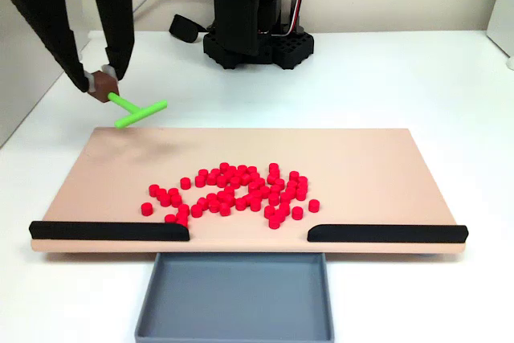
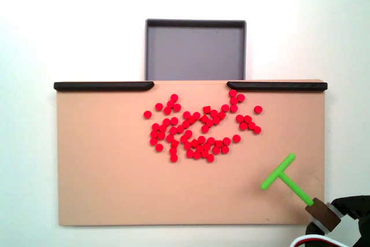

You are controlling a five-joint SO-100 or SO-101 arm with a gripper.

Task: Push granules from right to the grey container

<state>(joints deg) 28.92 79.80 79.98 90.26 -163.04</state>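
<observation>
Dozens of small red granules (image 1: pixel 233 190) lie scattered over the middle of the beige board (image 1: pixel 377 174), toward its edge with the black strips; in the fixed view from above the granules (image 2: pixel 199 128) spread just below the gap between those strips. The grey container (image 1: pixel 234 295) sits beyond that gap and holds nothing, as the container (image 2: pixel 195 50) also shows from above. My gripper (image 1: pixel 102 80) is shut on the brown handle of a green T-shaped pusher (image 1: pixel 138 110). The pusher (image 2: pixel 283 179) hangs over the board's corner, well away from the granules, with my gripper (image 2: pixel 328 217) behind it.
Two black strips (image 1: pixel 108 230) (image 1: pixel 385 233) line the board's edge beside the container and leave a gap between them. The arm's black base (image 1: pixel 257 38) stands behind the board on the white table. A black cable plug (image 1: pixel 185 28) lies beside the base.
</observation>
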